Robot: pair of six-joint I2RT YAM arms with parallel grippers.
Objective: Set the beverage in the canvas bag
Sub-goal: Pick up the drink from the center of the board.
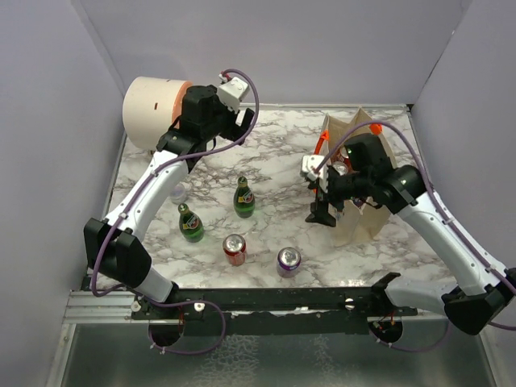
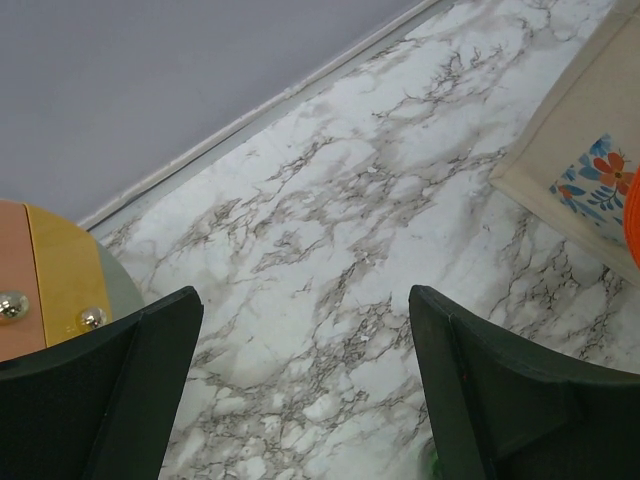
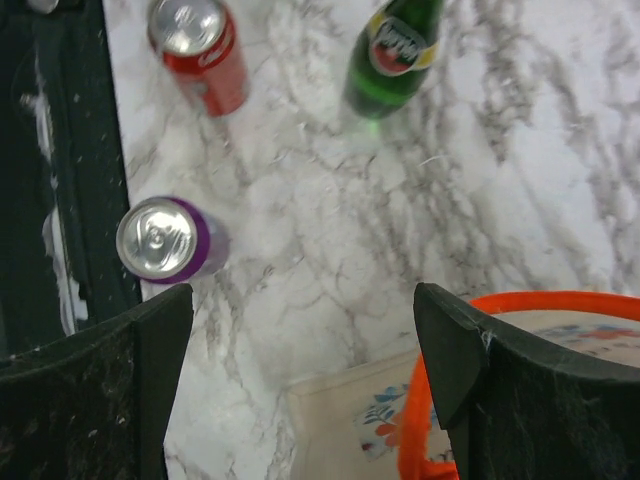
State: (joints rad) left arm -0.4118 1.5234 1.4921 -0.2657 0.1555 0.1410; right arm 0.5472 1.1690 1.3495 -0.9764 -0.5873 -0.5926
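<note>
Right tool (image 1: 322,214) is hanging wide open w/ nothing in it, just beside the canvas bag (image 1: 360,230) standing on the counter (image 1: 274,161), right side. The purple can (image 1: 289,260) is standing upright toward the bases, nearest this arm. Left tool (image 2: 305,340) is gaping too, empty, far-left.

Canvas bag (image 1: 361,228) stands right; left of it the right bottle (image 1: 244,198), then the left bottle (image 1: 191,223). Nearer, left can (image 1: 235,249) and right can (image 1: 289,261). Drum (image 1: 151,111) far left.
</note>
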